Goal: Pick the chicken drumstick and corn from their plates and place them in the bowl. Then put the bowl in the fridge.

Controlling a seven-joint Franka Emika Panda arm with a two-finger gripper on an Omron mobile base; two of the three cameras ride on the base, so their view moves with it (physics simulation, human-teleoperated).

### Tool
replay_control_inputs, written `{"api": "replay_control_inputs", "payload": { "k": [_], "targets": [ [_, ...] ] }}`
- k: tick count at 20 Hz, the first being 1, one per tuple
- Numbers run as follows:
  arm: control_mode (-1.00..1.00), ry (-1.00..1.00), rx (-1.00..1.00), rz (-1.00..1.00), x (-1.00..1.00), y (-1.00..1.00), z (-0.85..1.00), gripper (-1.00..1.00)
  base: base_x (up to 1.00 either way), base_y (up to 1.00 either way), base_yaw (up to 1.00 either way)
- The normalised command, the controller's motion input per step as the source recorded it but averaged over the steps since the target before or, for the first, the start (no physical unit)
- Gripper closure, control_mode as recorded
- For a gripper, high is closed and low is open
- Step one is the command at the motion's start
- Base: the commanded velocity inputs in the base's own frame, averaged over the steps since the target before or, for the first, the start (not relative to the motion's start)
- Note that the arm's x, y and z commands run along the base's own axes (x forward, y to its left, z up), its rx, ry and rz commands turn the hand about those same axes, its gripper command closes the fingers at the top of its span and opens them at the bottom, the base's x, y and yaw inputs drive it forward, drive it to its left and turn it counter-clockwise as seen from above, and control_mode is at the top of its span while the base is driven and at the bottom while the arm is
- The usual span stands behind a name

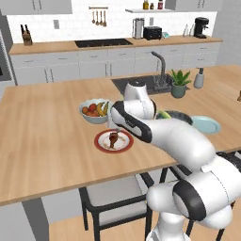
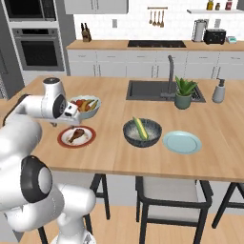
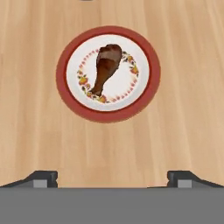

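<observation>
Claw (image 3: pixel 112 175) spread wide, empty, hanging over the table (image 3: pixel 188 109). Hand view: chicken drumstick (image 3: pixel 106 68) just ahead of the tips on the red-rimmed plate (image 3: pixel 65 94) (floral ring invisible elsewhere). Right base view: corn (image 2: pixel 140 128) in the dark bowl (image 2: pixel 128 135), well to the claw's side; in left base view the arm hides most of that bowl.

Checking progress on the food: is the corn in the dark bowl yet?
Yes. The corn lies inside the dark bowl; the blue plate beside it is bare.
</observation>
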Motion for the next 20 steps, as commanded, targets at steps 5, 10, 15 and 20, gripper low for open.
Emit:
{"api": "replay_control_inputs", "payload": {
  "k": [5, 10, 15, 20],
  "targets": [
    [-1.00, 0.06, 0.00, -0.08, 0.97, 0.02, -0.59, -1.00, 0.00, 0.00, 0.00],
    [-1.00, 0.04, 0.00, -0.16, 0.76, 0.31, -0.49, -1.00, 0.00, 0.00, 0.00],
    [-1.00, 0.00, 0.00, -0.17, 0.37, 0.19, -0.54, -1.00, 0.00, 0.00, 0.00],
    [-1.00, 0.02, 0.00, -0.12, 0.29, 0.01, -0.37, -1.00, 0.00, 0.00, 0.00]
  ]
}}
